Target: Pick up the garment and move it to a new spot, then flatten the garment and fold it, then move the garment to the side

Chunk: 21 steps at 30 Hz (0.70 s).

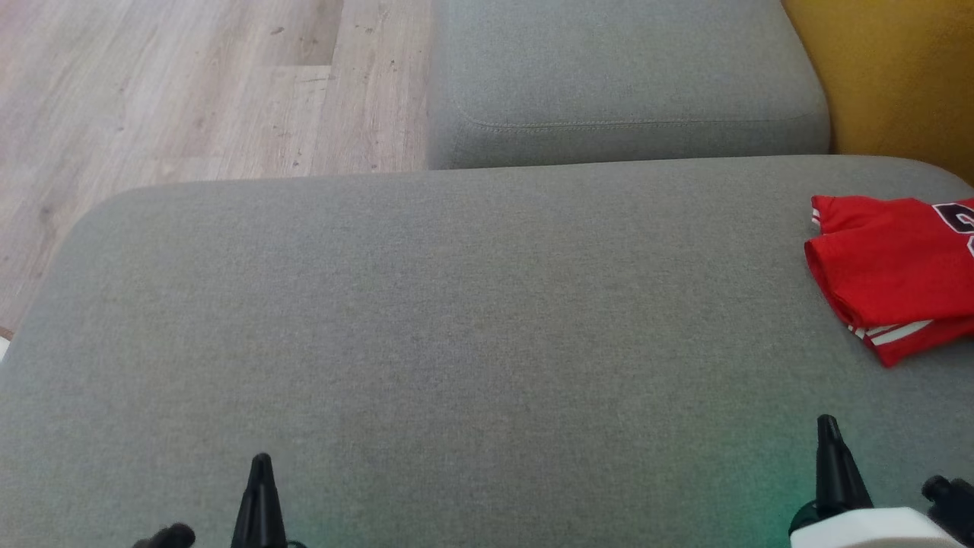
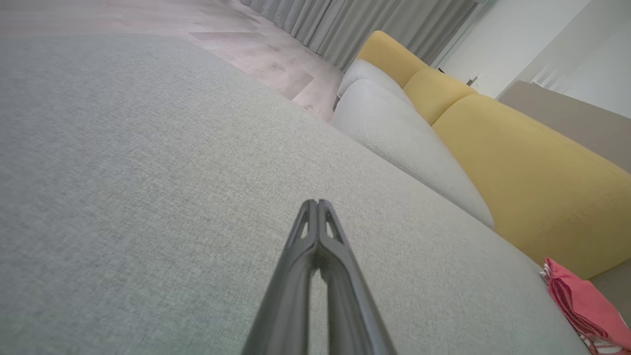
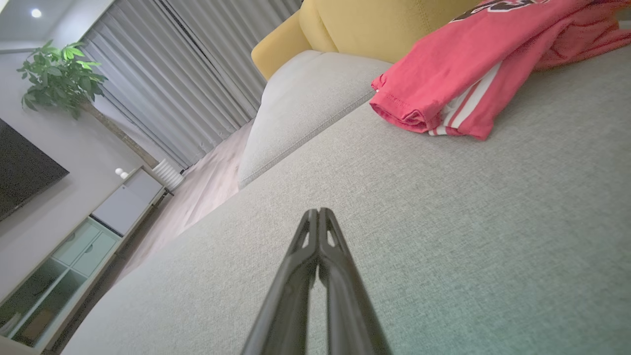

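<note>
**Garment ahead and to the right of the right gripper, the nearer arm**

The right gripper [image 1: 828, 426] is seen closed and empty, its fingers pressed together over the grey sofa cushion [image 1: 456, 304]. The red garment [image 1: 886, 266] lies on that cushion forward of the tips and slightly to the right, near but apart. It is bunched in folds, with a striped hem turned toward the gripper and its body carried off rightward past the head view's edge. The left gripper [image 1: 261, 464], likewise closed on nothing, is set well apart across the cushion, so a right-arm reach is judged the shorter.
</note>
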Motion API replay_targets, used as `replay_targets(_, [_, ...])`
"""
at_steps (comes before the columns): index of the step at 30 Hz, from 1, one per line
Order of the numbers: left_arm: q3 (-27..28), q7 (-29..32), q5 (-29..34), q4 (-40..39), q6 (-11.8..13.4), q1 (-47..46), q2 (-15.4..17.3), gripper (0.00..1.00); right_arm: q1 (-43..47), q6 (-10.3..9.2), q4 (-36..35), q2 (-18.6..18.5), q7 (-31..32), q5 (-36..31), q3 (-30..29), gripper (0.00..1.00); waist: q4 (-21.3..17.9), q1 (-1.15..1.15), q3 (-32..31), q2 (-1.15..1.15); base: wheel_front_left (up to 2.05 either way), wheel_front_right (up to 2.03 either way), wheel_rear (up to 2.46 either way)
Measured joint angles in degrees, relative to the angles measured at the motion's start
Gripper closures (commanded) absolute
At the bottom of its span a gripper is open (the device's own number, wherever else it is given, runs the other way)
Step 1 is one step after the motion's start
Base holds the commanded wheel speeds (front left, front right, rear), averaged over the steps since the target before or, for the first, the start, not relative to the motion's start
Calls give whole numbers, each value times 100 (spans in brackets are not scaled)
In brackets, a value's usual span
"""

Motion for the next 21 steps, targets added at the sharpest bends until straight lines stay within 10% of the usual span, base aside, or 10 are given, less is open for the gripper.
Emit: replay_targets(21, [252, 310, -1436, 91, -176, -339, 8, 100, -324, -1, 29, -1, 332, 1451, -123, 100, -91, 0, 108, 0, 0, 0, 0])
